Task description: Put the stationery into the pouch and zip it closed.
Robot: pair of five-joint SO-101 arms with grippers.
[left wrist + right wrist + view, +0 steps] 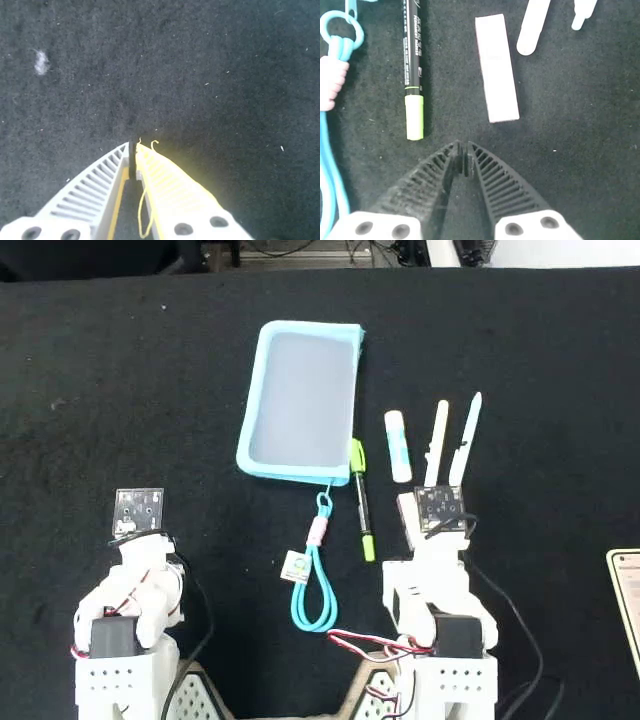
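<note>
A light blue pouch lies flat at the table's middle, with a teal wrist strap trailing toward the arms. Beside it lie a black pen with a green cap, a white tube and two white pens. My right gripper is shut and holds nothing. It sits just short of a white eraser, with the capped pen and the strap to one side. My left gripper is shut over bare black cloth, far from the stationery.
The left arm and right arm stand at the table's near edge. A pale card lies at the right edge. A lint speck sits on the cloth ahead of the left gripper.
</note>
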